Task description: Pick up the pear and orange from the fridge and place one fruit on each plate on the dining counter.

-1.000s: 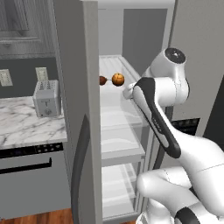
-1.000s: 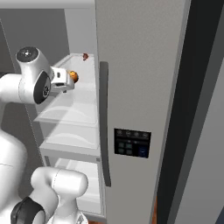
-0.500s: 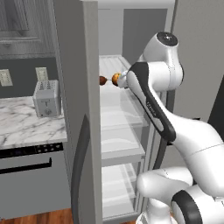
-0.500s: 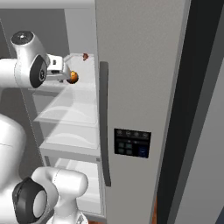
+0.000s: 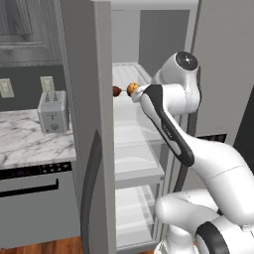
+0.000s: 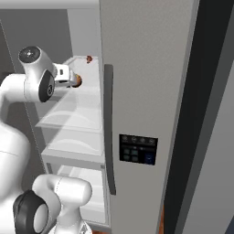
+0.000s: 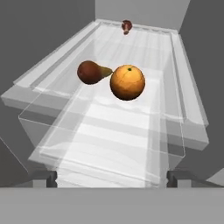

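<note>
Open shelf lane ahead of the pincer, two fruits standing mid-way

The pincer (image 7: 111,177), jaws spread wide, looks along a white fridge shelf (image 7: 131,127) whose near stretch lies bare. Midway in, the orange (image 7: 127,82) and the pear (image 7: 89,72) sit just beside each other across the middle; bare shelf runs past the orange on its right. A small reddish item (image 7: 127,26) sits at the back. Raised shelf edges bound both sides, and the open fridge door (image 5: 87,124) flanks the opening on the left.

Even soft rendered light, faint shadows, sharp.
</note>
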Motion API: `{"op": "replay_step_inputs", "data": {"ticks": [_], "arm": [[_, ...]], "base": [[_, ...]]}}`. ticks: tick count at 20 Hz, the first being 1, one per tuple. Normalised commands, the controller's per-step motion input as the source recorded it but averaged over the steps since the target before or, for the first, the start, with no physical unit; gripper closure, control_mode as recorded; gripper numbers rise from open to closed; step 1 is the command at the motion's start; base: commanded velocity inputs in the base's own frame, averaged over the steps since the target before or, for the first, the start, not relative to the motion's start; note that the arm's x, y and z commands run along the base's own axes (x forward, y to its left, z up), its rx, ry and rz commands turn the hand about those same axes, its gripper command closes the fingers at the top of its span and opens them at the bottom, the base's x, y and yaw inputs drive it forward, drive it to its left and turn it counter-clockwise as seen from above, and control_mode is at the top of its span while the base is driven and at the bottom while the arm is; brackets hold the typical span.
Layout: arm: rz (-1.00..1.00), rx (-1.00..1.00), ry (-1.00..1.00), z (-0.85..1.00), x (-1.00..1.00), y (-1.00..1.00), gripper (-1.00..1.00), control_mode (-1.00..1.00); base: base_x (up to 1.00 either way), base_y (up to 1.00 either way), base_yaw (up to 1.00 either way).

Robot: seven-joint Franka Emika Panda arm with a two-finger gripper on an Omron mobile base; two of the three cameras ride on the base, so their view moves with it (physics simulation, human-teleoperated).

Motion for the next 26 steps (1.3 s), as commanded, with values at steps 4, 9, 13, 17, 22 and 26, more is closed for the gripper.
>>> {"op": "replay_step_inputs", "data": {"ticks": [4, 9, 13, 17, 22, 26], "arm": [[0.0, 0.08, 0.05, 0.04, 0.61, 0.0, -1.0, -1.0], [0.0, 0.03, 0.09, 0.02, 0.5, 0.0, -1.0, -1.0], [0.0, 0.0, 0.03, -0.1, 0.41, 0.0, -1.0, -1.0], [0.0, 0.0, 0.0, -0.15, 0.37, 0.0, -1.0, -1.0], [0.0, 0.0, 0.0, -0.21, 0.29, 0.0, -1.0, -1.0], [0.0, 0.0, 0.0, -0.16, 0.27, 0.01, -1.0, -1.0]], "base": [[0.0, 0.0, 0.0], [0.0, 0.0, 0.0], [0.0, 0.0, 0.0], [0.0, 0.0, 0.0], [0.0, 0.0, 0.0], [0.0, 0.0, 0.0]]}}
